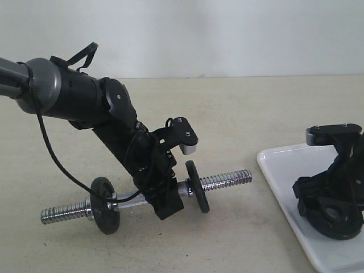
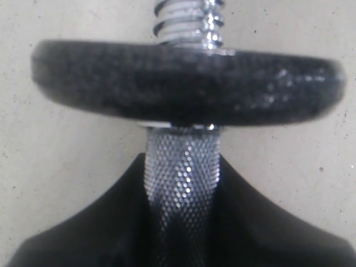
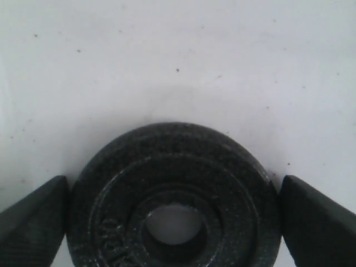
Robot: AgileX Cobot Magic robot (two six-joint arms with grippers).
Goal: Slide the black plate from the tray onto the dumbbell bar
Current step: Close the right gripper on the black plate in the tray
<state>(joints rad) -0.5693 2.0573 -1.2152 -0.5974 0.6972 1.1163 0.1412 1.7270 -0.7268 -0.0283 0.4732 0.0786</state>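
Plate [image 3: 178, 167], flat on tray [image 1: 278, 170], pickup stage: right claw [image 3: 173, 183] straddles it, clamp unclear; left claw [image 2: 181, 167] grips bar [image 1: 224, 180]; next, lift, align hole.

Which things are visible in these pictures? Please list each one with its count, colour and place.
dumbbell bar: one, chrome, lying on the table, left of the tray
other black discs: two, black, already on the bar, one towards each threaded end
black plate: one, matte black, lying flat on the tray
tray: one, white, on the table at the right edge of the exterior view
table: one, beige, under everything
left gripper: one, black, jaws shut on the bar's middle, between the two discs
right gripper: one, black, over the tray, jaws open on either side of the black plate, with a thin gap at one side
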